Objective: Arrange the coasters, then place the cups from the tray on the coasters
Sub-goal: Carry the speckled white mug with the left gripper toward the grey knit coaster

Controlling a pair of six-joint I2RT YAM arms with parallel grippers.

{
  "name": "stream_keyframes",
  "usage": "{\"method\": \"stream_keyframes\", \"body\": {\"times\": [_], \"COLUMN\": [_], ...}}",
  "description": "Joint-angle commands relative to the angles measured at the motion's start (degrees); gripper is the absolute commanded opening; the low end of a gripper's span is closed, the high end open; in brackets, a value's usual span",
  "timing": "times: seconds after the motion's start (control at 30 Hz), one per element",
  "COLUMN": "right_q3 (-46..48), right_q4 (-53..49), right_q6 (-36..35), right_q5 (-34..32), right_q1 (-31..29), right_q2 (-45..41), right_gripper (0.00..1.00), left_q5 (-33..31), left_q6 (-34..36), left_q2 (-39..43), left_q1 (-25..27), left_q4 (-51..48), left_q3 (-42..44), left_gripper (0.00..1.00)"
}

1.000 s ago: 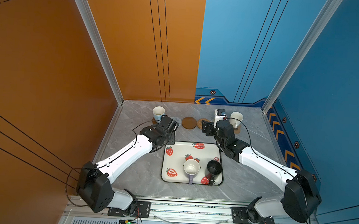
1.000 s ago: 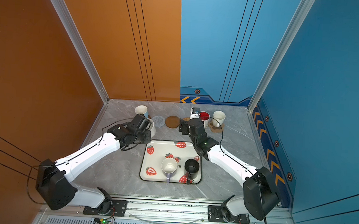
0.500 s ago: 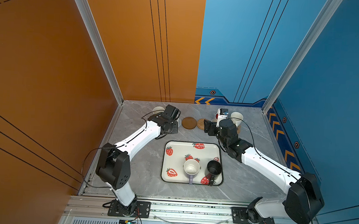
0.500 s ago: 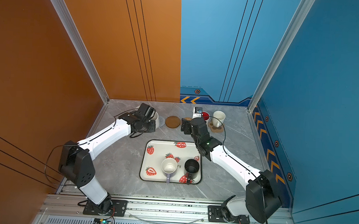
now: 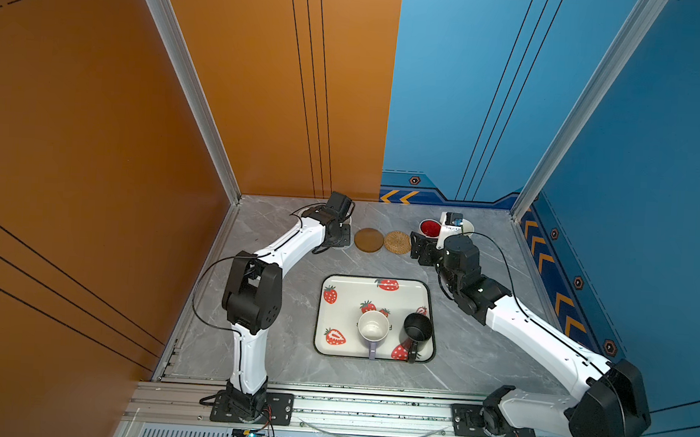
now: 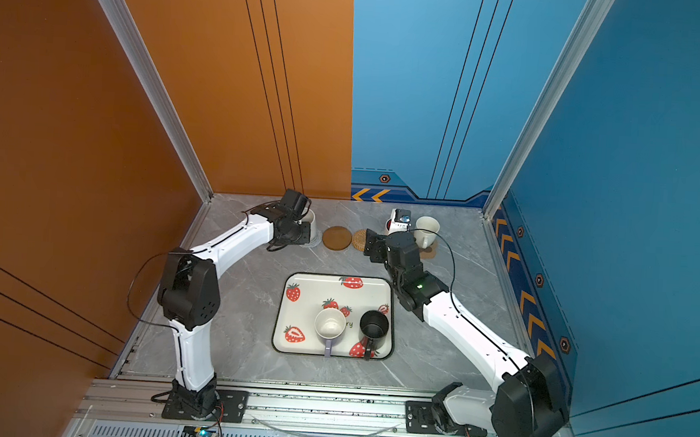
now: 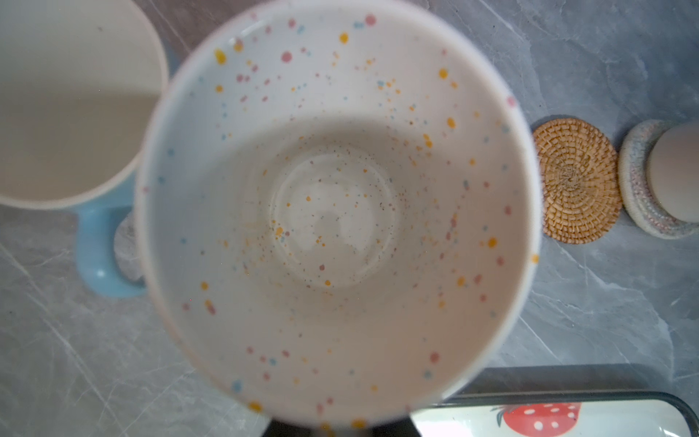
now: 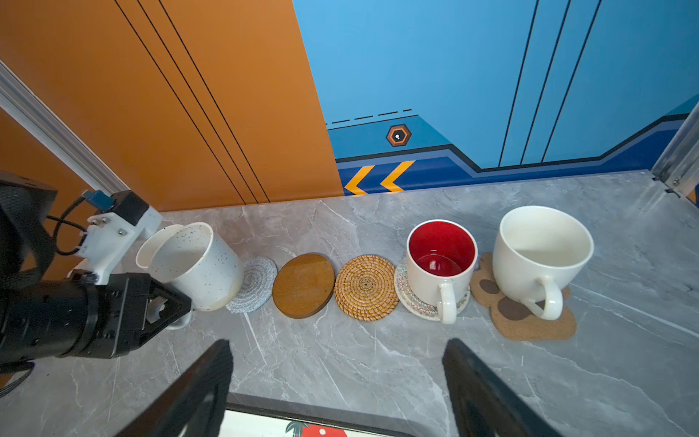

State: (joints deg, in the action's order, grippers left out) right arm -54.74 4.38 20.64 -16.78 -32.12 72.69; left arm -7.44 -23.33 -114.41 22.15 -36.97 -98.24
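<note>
Two — lavender mug (image 5: 373,327), black mug (image 5: 418,327) — show only in both top views.

The tray (image 5: 352,288) lies in the middle of the table (image 5: 290,349); in its front right part the inner mug (image 5: 373,326) stands left of the outer mug (image 5: 417,327). Behind the tray runs a row, from left: the end mug (image 7: 68,106), the tilted mug (image 8: 196,265) in the left gripper (image 8: 166,306) over the edge of a woven coaster (image 8: 255,283) (touching or not, I cannot tell), the disc coaster (image 5: 368,240), the rattan coaster (image 5: 397,242), the second woven coaster (image 8: 416,302) under the next mug (image 8: 440,261), the paw coaster (image 8: 529,325) under the last mug (image 8: 541,253)
</note>
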Motion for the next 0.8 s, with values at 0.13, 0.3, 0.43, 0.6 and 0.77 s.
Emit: {"method": "stream_keyframes", "body": {"times": [0.13, 0.3, 0.43, 0.6, 0.77], "right_q3": [1.81, 1.74, 1.74, 1.71, 1.74], "right_q4": [-0.60, -0.60, -0.60, -0.69, -0.69], "right_q6": [1.85, 2.03, 2.12, 2.12, 2.21], "right_q5": [-0.49, -0.16, 0.01, 0.13, 0.25], "right_q1": [0.91, 1.00, 1.14, 1.19, 1.39], "right_q2": [-1.85, -1.58, -1.41, -1.45, -1.32], "right_gripper": [0.85, 0.85, 0.85, 0.85, 0.85], "left_q5": [0.06, -0.28, -0.73, -0.85, -0.74], "left_q6": [1.53, 1.54, 1.18, 1.27, 1.52], "left_q2": [-3.73, -5.48, -6.42, -7.39, -8.40], "left_q1": [-0.80, -0.97, -1.23, -1.49, -2.07], "left_q4": [2.18, 1.88, 1.83, 1.82, 1.74], "left_q3": [-7.57, -8.64, -8.77, -9.06, -10.07], "left_gripper": [0.00, 0.00, 0.00, 0.00, 0.00]}}
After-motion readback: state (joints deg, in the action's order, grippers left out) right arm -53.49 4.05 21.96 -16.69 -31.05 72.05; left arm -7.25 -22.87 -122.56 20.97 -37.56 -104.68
